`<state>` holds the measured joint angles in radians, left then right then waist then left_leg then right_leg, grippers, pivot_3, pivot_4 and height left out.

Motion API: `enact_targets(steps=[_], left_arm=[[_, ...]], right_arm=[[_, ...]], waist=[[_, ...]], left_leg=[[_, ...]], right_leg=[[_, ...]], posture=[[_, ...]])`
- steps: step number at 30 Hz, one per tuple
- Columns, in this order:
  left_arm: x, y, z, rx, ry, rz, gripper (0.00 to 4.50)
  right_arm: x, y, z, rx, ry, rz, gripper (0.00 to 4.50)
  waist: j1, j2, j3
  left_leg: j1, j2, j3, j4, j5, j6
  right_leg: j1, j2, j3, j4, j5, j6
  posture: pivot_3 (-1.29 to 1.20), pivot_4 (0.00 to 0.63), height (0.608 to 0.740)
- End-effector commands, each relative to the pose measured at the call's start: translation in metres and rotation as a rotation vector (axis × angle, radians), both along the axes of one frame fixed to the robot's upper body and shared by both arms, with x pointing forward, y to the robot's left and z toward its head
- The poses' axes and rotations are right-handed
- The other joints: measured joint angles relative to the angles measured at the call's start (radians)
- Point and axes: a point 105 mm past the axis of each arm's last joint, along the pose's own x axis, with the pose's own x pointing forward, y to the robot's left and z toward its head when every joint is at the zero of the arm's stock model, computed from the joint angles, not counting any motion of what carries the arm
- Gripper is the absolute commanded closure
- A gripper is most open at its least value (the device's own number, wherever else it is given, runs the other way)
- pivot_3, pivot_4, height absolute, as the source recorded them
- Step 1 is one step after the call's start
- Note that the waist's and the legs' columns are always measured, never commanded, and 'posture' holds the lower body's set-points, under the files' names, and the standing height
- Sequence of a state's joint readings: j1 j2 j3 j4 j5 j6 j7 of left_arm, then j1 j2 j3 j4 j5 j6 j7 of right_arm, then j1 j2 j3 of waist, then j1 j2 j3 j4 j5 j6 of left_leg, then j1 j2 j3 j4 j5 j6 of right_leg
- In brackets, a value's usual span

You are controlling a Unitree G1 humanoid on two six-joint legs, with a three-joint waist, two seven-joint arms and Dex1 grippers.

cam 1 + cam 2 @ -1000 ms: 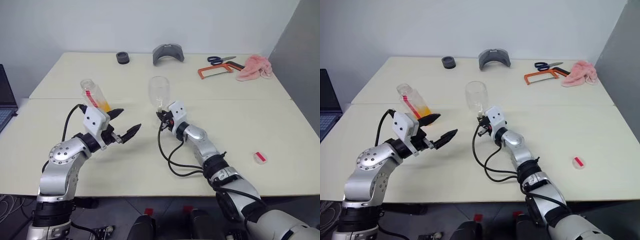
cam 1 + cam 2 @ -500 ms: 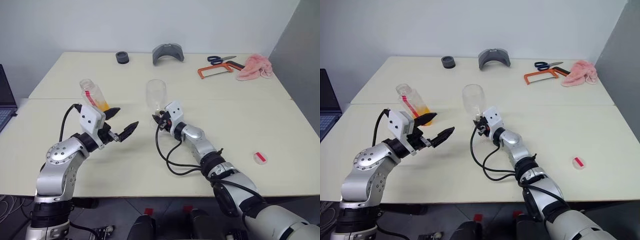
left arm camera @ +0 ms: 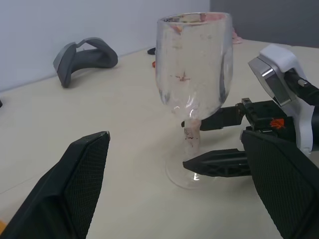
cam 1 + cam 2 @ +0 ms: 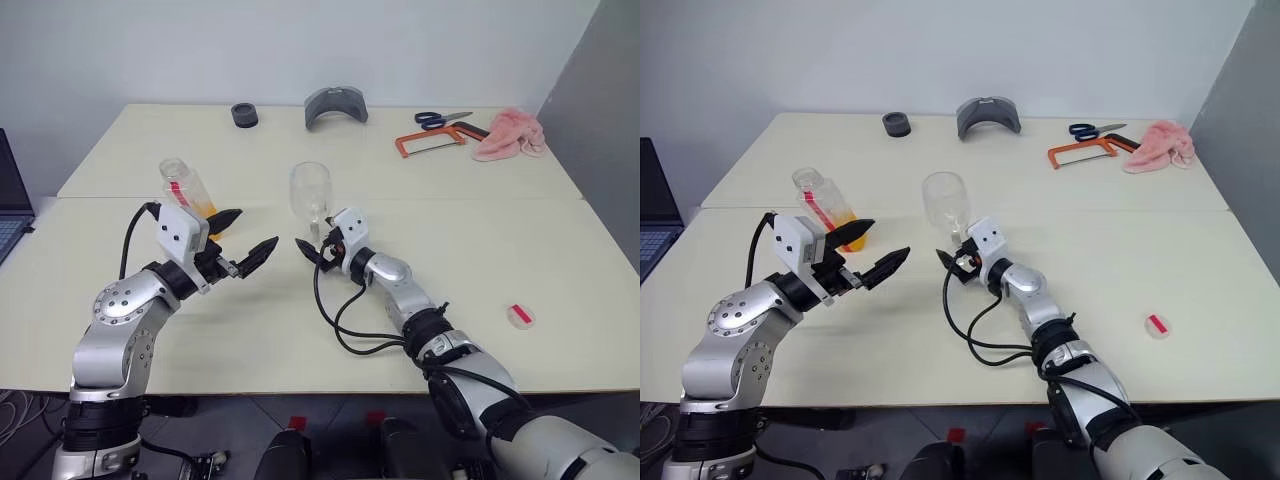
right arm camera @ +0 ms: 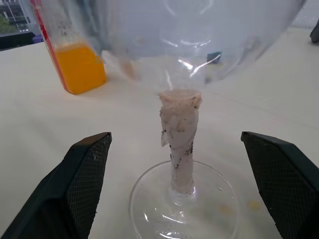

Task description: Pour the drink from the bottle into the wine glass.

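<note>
- Right gripper (image 5: 174, 194) stands wide open, its fingers on either side of the wine glass (image 4: 311, 192) stem, clear of it, holding nothing.
- The glass stands upright on the table (image 4: 500, 230), apparently empty.
- Left gripper (image 4: 243, 240) is also spread wide and empty.
- Just behind it stands the bottle (image 4: 190, 191), the drink (image 5: 79, 67) low inside.

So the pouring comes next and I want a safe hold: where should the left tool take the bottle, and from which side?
Probably the bottle's body, at about mid-height above the drink. It stands upright with its neck open, so a level approach from the robot's side, where the left tool waits open, suits its straight walls. Holding the middle leaves the neck clear to tip toward the wine glass.
</note>
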<state>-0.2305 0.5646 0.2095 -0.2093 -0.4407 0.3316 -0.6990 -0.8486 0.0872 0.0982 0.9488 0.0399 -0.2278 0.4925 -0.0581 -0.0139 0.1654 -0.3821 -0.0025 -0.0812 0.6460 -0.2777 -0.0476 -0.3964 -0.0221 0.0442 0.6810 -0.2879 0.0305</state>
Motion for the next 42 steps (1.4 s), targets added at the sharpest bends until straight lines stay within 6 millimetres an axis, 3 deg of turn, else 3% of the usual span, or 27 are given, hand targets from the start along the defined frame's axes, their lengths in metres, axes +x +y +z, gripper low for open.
enact_targets(steps=[1, 6, 9, 15, 21, 27, 42], left_arm=[[-0.005, 0.0, 0.022, -0.027, -0.075, 0.004, 0.0], [-0.007, 0.002, 0.024, -0.046, -0.074, 0.013, 0.0], [-0.008, 0.008, 0.015, -0.051, -0.048, 0.045, 0.0], [-0.004, 0.051, -0.025, -0.105, 0.025, 0.336, 0.0], [0.0, 0.086, -0.049, -0.115, 0.035, 0.609, 0.0], [0.007, 0.081, -0.045, -0.134, 0.022, 0.566, 0.0], [0.031, 0.102, -0.02, -0.101, -0.019, 0.546, 0.0]], right_arm=[[-0.004, -0.005, 0.011, 0.017, -0.051, 0.023, 0.05], [-0.011, -0.02, 0.006, 0.002, -0.037, 0.035, 0.05], [-0.021, -0.032, 0.007, -0.02, -0.026, 0.074, 0.05], [-0.063, -0.062, 0.024, -0.043, -0.077, 0.155, 0.05], [-0.106, -0.075, 0.038, -0.084, -0.04, 0.296, 0.05], [-0.119, -0.064, 0.055, -0.067, -0.022, 0.3, 0.05], [-0.134, -0.048, 0.073, -0.018, -0.006, 0.342, 0.05]], waist=[[0.0, 0.0, 0.0], [0.001, 0.0, 0.0], [0.001, 0.0, 0.0], [0.007, 0.0, 0.0], [0.014, -0.001, 0.0], [0.02, -0.002, -0.001], [0.025, -0.002, -0.001]], left_leg=[[0.0, 0.0, 0.0, 0.0, 0.0, 0.0], [0.0, 0.001, 0.0, 0.0, 0.0, 0.0], [0.0, 0.001, 0.0, 0.0, 0.0, 0.0], [-0.001, 0.001, 0.0, 0.0, 0.0, 0.0], [0.0, 0.001, -0.002, 0.001, 0.0, 0.0], [0.0, 0.0, -0.002, 0.001, 0.0, 0.0], [0.0, -0.002, -0.002, 0.001, 0.0, 0.0]], right_leg=[[0.0, 0.0, 0.0, 0.0, 0.0, 0.0], [0.0, 0.0, 0.0, 0.0, 0.0, 0.0], [0.0, 0.0, 0.0, 0.0, 0.0, 0.0], [0.0, -0.001, 0.0, -0.001, 0.0, 0.0], [0.002, -0.001, -0.001, -0.001, 0.0, 0.0], [0.002, 0.0, -0.002, -0.001, 0.0, 0.0], [0.002, 0.0, -0.003, -0.001, 0.0, 0.0]], posture=[[0.0, 0.15, 0.74], [0.0, 0.15, 0.74], [0.0, 0.15, 0.74], [0.0, 0.15, 0.74], [0.0, 0.15, 0.74], [0.0, 0.15, 0.74], [0.0, 0.15, 0.74]])
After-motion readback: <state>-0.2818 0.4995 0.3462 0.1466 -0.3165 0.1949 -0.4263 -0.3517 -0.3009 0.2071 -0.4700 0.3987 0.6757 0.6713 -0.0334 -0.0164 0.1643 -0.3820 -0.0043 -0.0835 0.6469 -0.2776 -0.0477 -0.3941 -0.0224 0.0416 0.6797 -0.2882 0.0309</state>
